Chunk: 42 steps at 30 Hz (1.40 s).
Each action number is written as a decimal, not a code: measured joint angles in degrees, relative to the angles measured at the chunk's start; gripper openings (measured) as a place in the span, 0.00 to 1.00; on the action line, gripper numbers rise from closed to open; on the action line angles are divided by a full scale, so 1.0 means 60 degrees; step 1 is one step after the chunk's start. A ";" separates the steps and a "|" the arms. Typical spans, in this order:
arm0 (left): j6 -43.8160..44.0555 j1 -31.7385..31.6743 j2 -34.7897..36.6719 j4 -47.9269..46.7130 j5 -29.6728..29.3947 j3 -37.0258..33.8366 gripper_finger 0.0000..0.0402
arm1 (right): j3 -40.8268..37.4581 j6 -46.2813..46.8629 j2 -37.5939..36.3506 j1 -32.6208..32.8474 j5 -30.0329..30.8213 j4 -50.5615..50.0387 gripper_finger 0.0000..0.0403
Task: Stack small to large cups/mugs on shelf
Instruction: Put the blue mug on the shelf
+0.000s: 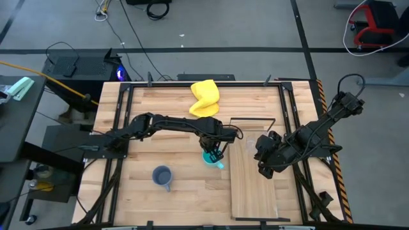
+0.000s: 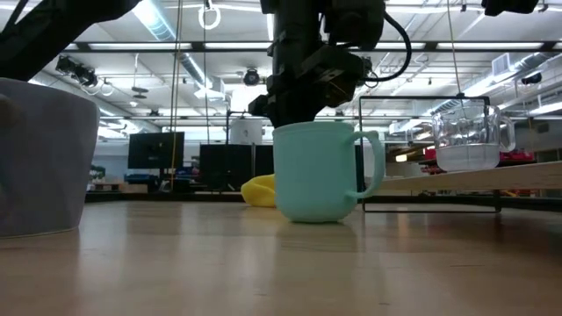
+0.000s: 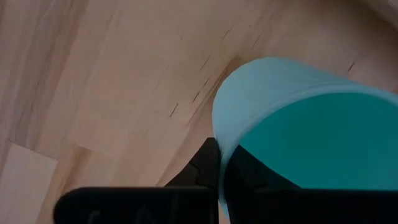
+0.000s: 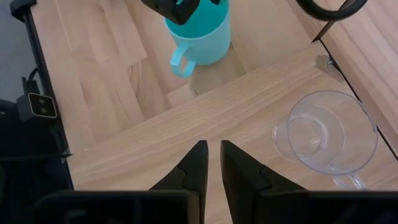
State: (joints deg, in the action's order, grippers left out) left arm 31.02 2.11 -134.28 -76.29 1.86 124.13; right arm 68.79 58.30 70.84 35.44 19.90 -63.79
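Observation:
The bright cyan mug (image 1: pixel 209 158) stands upright on the tabletop just left of the shelf board (image 1: pixel 252 185); it also shows in the low view (image 2: pixel 318 171). My left gripper (image 1: pixel 215 151) comes down onto its rim and is shut on it. The small clear glass (image 4: pixel 326 134) stands on the shelf's far part, near the black wire frame (image 1: pixel 252 119). My right gripper (image 4: pixel 211 155) hovers over the shelf beside the glass, slightly open and empty. The grey-blue mug (image 1: pixel 163 176) stands on the table at the near left. My left gripper holds the cyan mug by its rim wall (image 3: pixel 217 134), on the side away from the handle (image 2: pixel 373 167). One finger (image 3: pixel 249 174) is inside the mug and one finger (image 3: pixel 202 165) is outside. The fingers come from above, pointing down. The mug stands upright, its base seemingly on the table.
A yellow cloth (image 1: pixel 206 98) lies at the table's far middle. The shelf board's near half (image 1: pixel 252 198) is bare wood. The table's black frame rails (image 1: pixel 121 128) run along both sides.

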 joint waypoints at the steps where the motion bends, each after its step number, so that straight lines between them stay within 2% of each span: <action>1: -0.0036 0.0003 0.0000 0.0000 0.0001 -0.0006 0.03 | 0.0000 0.0000 0.0013 0.0000 0.0000 0.0000 0.12; 12: -0.0161 -0.0004 -0.0106 0.0157 0.0041 0.0012 0.04 | 0.0000 0.0000 0.0016 0.0000 0.0019 0.0011 0.13; 21: -0.0370 0.0002 -0.0175 0.0284 0.0412 -0.0006 0.21 | 0.0000 0.0000 0.0012 0.0000 0.0018 0.0011 0.13; 30: -0.0744 0.0000 0.0162 0.0212 0.0505 -0.0006 0.27 | 0.0000 -0.0004 0.0012 -0.0029 0.0452 0.0011 0.13; 39: -0.1118 0.0025 0.1243 -0.0332 0.0410 0.0001 0.30 | -0.0001 -0.0095 0.0012 -0.1072 0.0434 0.0662 0.13; 42: -0.1483 0.0177 0.1574 -0.1333 -0.0600 -0.0006 0.29 | -0.0004 -0.0559 0.0012 -0.1654 0.0379 0.1209 0.13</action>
State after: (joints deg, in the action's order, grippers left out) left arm 22.13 3.17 -124.83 -84.29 -1.74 124.10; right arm 68.77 54.95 70.91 25.52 22.17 -56.54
